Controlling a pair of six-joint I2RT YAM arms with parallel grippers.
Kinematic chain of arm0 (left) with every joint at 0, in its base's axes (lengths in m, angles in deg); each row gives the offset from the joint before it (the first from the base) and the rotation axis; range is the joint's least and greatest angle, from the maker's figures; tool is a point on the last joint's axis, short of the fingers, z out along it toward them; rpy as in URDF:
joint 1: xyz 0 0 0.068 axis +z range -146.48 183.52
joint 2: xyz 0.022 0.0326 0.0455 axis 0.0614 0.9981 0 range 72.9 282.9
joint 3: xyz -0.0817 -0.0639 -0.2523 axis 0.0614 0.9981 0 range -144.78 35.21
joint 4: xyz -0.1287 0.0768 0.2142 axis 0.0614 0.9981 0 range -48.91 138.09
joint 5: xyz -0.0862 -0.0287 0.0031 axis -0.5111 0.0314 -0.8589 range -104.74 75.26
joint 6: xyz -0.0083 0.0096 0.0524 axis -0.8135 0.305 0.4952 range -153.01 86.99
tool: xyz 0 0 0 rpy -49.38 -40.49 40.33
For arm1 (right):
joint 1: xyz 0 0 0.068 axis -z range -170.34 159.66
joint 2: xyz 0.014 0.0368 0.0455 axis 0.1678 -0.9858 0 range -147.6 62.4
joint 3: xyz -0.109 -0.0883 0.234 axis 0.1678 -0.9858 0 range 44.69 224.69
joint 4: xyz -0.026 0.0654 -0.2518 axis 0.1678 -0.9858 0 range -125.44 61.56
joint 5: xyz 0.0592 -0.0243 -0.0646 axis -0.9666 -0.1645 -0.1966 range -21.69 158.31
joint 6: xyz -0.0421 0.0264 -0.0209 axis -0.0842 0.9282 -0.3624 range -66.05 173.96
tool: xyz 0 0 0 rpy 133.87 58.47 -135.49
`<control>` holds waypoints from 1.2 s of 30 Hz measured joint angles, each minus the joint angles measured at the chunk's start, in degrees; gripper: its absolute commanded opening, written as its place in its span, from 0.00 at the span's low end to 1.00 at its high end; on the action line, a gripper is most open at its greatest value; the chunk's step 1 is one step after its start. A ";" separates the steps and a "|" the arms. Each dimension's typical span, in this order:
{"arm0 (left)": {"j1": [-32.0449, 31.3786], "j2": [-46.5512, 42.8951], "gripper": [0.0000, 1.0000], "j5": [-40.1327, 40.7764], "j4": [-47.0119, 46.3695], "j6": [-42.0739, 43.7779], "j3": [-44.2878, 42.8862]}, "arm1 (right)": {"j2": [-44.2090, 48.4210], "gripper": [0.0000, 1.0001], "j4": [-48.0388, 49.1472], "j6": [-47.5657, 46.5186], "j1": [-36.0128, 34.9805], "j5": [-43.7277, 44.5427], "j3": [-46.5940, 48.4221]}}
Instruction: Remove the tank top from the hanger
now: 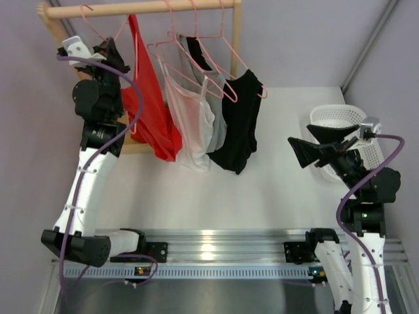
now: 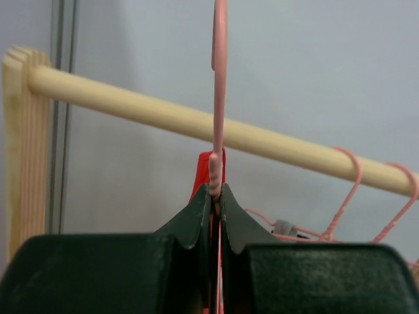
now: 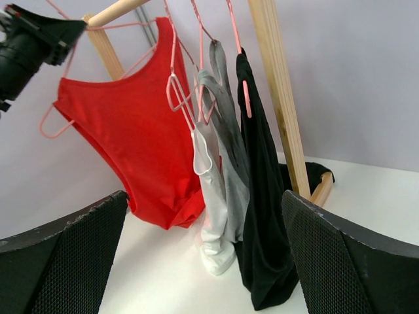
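At the left end of the wooden rail (image 1: 144, 8), your left gripper (image 2: 215, 193) is pressed together on the twisted wire neck of the pink hanger (image 2: 219, 98). It's pinching it just under the hook. The red tank top (image 1: 154, 111) hangs from that hanger, draped down beside the white tank top (image 1: 190, 127) and the black tank top (image 1: 239, 124), each on its own hanger. The red one is not off yet. Can't tell from these views whether either strap has slipped the hanger arm.

Your right gripper (image 1: 311, 144) is spread wide, holding nothing. It sits well apart from the clothes, over the surface (image 1: 275, 183) near the white basket (image 1: 340, 118), and faces the rack.

Step in hand, as I read it: hanger secured, garment pull not started. Next move calls for lifting the hanger off the rail with the left gripper and carrying it away, the red top still on it. Avoid the neighbouring white top. Then draw it off the hanger arm while the left holds the neck steady.
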 measured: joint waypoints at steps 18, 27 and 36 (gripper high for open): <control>0.00 -30.86 0.00 -8.28 15.30 -13.33 16.92 | -0.11 0.99 0.59 0.94 -0.02 -6.40 0.00; 0.00 -41.40 0.00 -20.92 30.69 -15.89 11.91 | -3.74 0.99 2.67 2.69 -3.32 -10.91 2.40; 0.00 -46.01 0.00 -35.63 37.55 -19.06 8.15 | -9.90 0.93 -3.74 -9.20 -28.65 3.58 11.28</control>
